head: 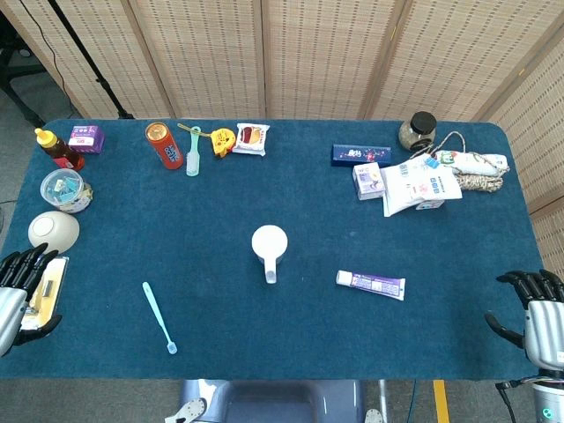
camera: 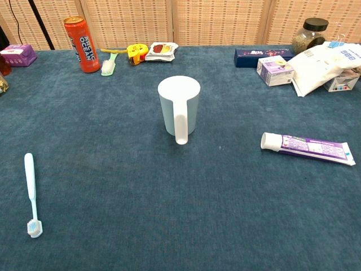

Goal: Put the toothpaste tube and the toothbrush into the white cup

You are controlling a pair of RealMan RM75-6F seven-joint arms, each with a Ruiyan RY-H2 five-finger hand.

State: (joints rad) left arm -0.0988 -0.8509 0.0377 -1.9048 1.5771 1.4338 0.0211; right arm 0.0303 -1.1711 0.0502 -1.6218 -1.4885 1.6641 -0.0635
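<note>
So my right hand, spread and empty, sits nearest the toothpaste tube, lying crosswise just right of the white cup; my left hand, equally empty, gets the toothbrush

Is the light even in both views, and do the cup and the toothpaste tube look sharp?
Head view: soft, even light, no glare; white cup slightly washed out. Chest view: cup and toothpaste tube sharp, shadows faint; toothbrush clear too.
</note>
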